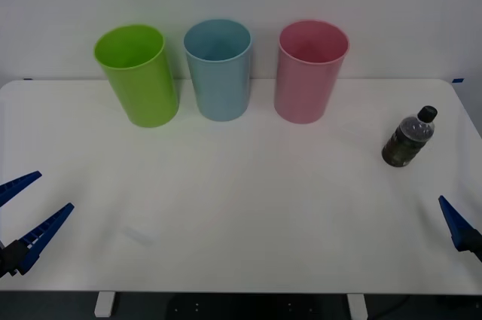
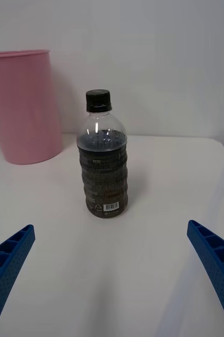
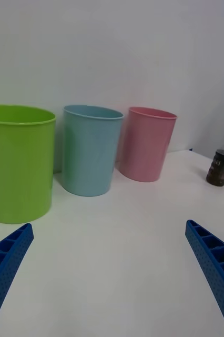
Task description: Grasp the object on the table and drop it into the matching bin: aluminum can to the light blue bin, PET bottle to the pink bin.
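Observation:
The PET bottle (image 1: 409,138), small and dark-bodied with a black cap, stands upright on the white table (image 1: 241,214) near its right side. In the right wrist view the bottle (image 2: 103,158) is straight ahead of my open right gripper (image 2: 111,227), a short way off, with the pink bin (image 2: 25,105) behind it to one side. That right gripper (image 1: 459,226) hovers at the table's front right corner. The pink bin (image 1: 309,71) and the light blue bin (image 1: 218,70) stand side by side at the back. My left gripper (image 1: 26,211) waits open at the front left, holding nothing.
A lime green bin (image 1: 138,75) stands left of the light blue one at the back. The left wrist view shows the green bin (image 3: 17,163), the light blue bin (image 3: 89,150), the pink bin (image 3: 145,143) and the far-off bottle (image 3: 221,163). A white wall rises behind the table.

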You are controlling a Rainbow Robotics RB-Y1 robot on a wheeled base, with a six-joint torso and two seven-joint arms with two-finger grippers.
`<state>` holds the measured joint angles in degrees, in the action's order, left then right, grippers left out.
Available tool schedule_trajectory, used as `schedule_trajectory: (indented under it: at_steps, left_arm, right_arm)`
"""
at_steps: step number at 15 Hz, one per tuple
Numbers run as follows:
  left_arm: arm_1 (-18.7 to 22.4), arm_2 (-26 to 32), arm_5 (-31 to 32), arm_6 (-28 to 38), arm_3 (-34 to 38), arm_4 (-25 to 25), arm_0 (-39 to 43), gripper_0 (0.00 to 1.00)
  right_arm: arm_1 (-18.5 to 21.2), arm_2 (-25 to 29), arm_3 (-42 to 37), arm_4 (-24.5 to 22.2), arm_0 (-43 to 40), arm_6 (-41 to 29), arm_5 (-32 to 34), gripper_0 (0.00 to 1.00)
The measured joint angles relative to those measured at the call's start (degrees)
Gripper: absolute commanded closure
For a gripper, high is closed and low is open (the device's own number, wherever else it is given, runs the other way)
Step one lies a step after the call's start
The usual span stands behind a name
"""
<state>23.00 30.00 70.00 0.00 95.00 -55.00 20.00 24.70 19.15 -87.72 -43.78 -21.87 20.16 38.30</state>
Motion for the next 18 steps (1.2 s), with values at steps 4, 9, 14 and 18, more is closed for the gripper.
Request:
schedule_trajectory:
  at_steps: [4, 9, 14, 18]
  left_arm:
    - [0.0, 0.0, 0.0, 0.0, 0.0, 0.0, 0.0, 0.00]
    - [0.0, 0.0, 0.0, 0.0, 0.0, 0.0, 0.0, 0.00]
    - [0.0, 0.0, 0.0, 0.0, 0.0, 0.0, 0.0, 0.00]
    - [0.0, 0.0, 0.0, 0.0, 0.0, 0.0, 0.0, 0.00]
  right_arm:
    - [0.0, -3.9, 0.0, 0.5, 2.9, 0.6, -5.5, 0.00]
    - [-0.3, -6.7, 3.7, 1.0, 8.1, 1.4, -8.2, 0.00]
    - [-2.1, -6.8, 9.0, -1.1, 14.0, 2.8, -8.3, 0.00]
    - [-3.2, -6.8, 12.9, -2.8, 18.3, 3.8, -9.2, 0.00]
